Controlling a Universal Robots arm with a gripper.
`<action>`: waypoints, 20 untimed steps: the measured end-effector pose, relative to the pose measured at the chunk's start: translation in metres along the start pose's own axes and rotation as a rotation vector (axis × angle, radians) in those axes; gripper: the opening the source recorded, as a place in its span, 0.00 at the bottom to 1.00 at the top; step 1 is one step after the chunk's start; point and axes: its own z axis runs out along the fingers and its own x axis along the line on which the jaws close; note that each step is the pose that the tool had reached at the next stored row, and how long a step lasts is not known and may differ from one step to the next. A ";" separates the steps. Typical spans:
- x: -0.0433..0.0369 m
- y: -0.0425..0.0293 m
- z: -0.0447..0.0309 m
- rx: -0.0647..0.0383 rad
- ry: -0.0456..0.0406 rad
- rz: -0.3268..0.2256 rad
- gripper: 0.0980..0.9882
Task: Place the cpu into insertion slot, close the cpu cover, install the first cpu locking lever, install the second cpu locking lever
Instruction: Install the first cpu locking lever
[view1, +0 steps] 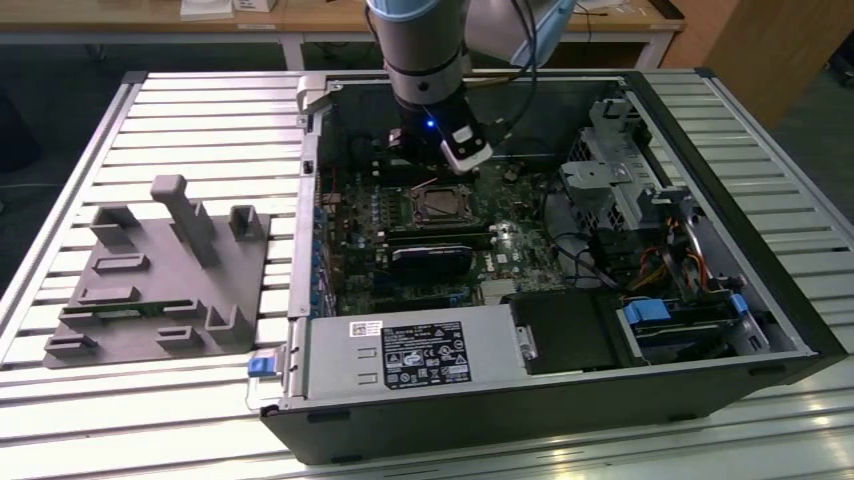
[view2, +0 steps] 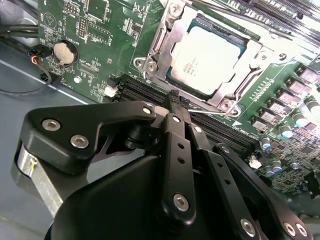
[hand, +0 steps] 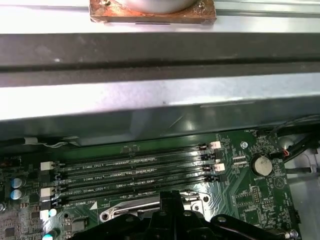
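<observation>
Computer case (view1: 534, 410) on slatted table (view1: 200, 100); fixture block (view1: 160, 280) on the table at the exterior view's left of the case. Motherboard (view1: 521, 250) lies in the case, power supply (view1: 400, 355) before it. The cpu (view2: 207, 60) sits in the insertion slot (view1: 438, 205), framed by the cpu cover (view2: 166, 37). Memory slots (hand: 135, 170) run just beside the socket, with the gripper (view2: 176, 100) above them.

I see open air over the socket (view2: 159, 47) — memory slots (view2: 137, 90) sit under my gripper (view2: 175, 100), case wall (hand: 160, 107) just beyond.
</observation>
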 end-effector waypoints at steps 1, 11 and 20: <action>0.0002 0.0007 0.0005 0.002 -0.0002 0.000 0.01; 0.0014 0.0071 0.0041 0.017 -0.0029 0.002 0.01; 0.0024 0.0091 0.0087 0.030 -0.0153 0.055 0.01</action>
